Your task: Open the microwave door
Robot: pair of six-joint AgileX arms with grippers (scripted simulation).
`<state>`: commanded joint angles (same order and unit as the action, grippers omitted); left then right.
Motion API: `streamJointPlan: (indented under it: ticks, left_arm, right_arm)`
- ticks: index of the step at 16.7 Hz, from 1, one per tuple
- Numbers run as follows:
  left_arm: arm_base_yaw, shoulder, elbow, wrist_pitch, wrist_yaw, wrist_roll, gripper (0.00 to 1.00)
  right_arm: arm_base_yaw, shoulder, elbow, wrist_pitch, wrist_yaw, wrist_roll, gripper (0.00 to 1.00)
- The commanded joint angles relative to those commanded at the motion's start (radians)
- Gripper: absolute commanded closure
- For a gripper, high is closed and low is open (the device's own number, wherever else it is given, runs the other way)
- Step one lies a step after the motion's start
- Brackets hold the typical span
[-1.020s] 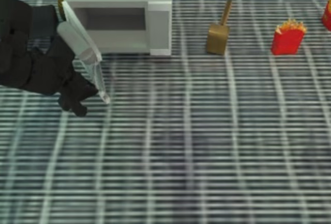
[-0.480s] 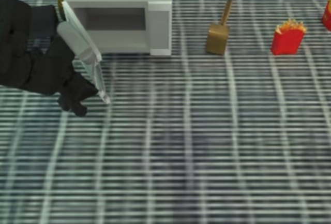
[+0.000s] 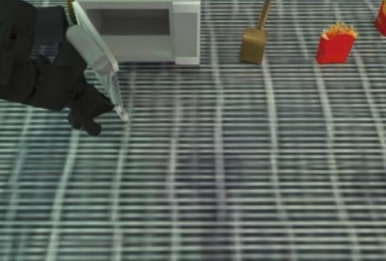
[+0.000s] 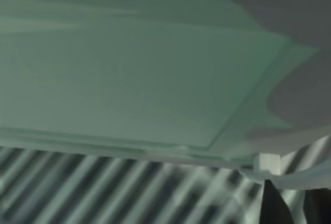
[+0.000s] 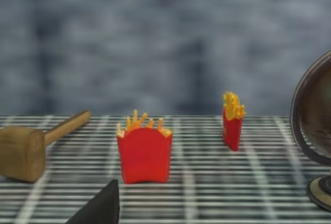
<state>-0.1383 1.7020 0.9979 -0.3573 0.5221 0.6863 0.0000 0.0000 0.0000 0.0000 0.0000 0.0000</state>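
At table's far left: microwave (image 3: 139, 17) sitting with cavity exposed, microwave door (image 3: 96, 62) swinging out wide on left hinge, free edge pointing toward camera. Left gripper (image 3: 96, 113) working at door's free edge; grip state cannot be determined, fingers hiding behind panel. Right arm showing only a dark fingertip in own wrist view, facing mallet (image 3: 255, 38) and fries carton (image 3: 335, 44). Judgement: opening step nearing completion; next move calling for release and clean withdrawal without dragging door shut.

Barely any change: left hand (image 3: 90, 119) at the free edge of the swung-out microwave door (image 3: 96, 62) has shifted very slightly; door angle looks the same.
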Motion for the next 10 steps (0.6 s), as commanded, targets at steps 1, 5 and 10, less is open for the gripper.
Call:
streamJointPlan:
  ticks: [1,5,10]
  left_arm:
    - [0.0,0.0,0.0,0.0,0.0,0.0,1.0]
    - [0.0,0.0,0.0,0.0,0.0,0.0,1.0]
    - [0.0,0.001,-0.002,-0.009,0.008,0.008,1.0]
  right_arm:
    - [0.0,0.0,0.0,0.0,0.0,0.0,0.0]
    - [0.0,0.0,0.0,0.0,0.0,0.0,0.0]
    - [0.0,0.0,0.0,0.0,0.0,0.0,0.0]
